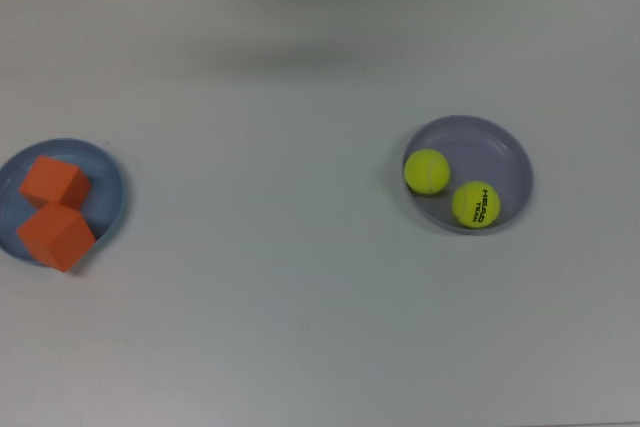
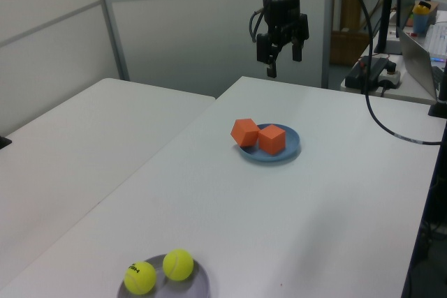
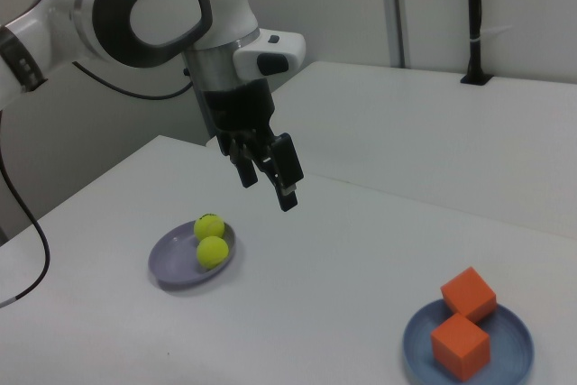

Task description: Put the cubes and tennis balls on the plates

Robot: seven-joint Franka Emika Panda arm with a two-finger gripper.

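Top view: both cubes [image 1: 55, 210] sit on the blue plate [image 1: 108, 197]; both balls [image 1: 451, 188] on the lavender plate [image 1: 495, 147], close together; the hand [image 2: 281, 51] hangs spread, empty, above the desk [image 1: 280, 277].

Lettered tennis ball [image 1: 476, 205]: black print, reads like "HEAD" with a smaller line under it that I can't make out; lower right of the lavender plate [image 1: 505, 143], right of centre in the top view.
Other tennis ball [image 1: 427, 171]: no print showing, only a pale seam.
Orange cubes [image 1: 55, 184]: plain faces, no markings.
Elsewhere: nothing readable.
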